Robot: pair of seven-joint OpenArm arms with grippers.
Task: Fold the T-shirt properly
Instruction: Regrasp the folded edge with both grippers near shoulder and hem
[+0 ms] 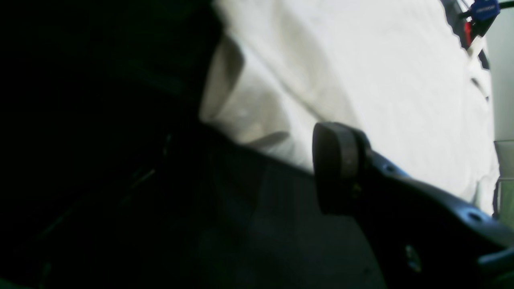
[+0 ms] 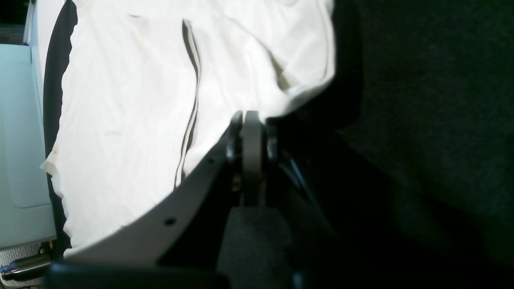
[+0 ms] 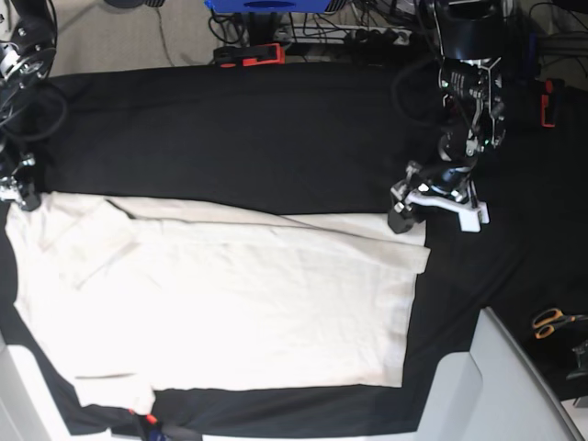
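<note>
One long edge of the T-shirt is folded in — the rest remains; right hand pinches its 9 o'clock edge, left hand open at 3.

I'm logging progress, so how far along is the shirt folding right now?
Early stage. Done: the T-shirt lies spread on the black cloth, with one long edge apparently turned over along its far side. In hand: the right gripper is shut at the shirt's edge; whether it pinches cloth is unclear. The left gripper sits open at the hem corner, holding nothing. Left: the sleeves and remaining folds.
</note>
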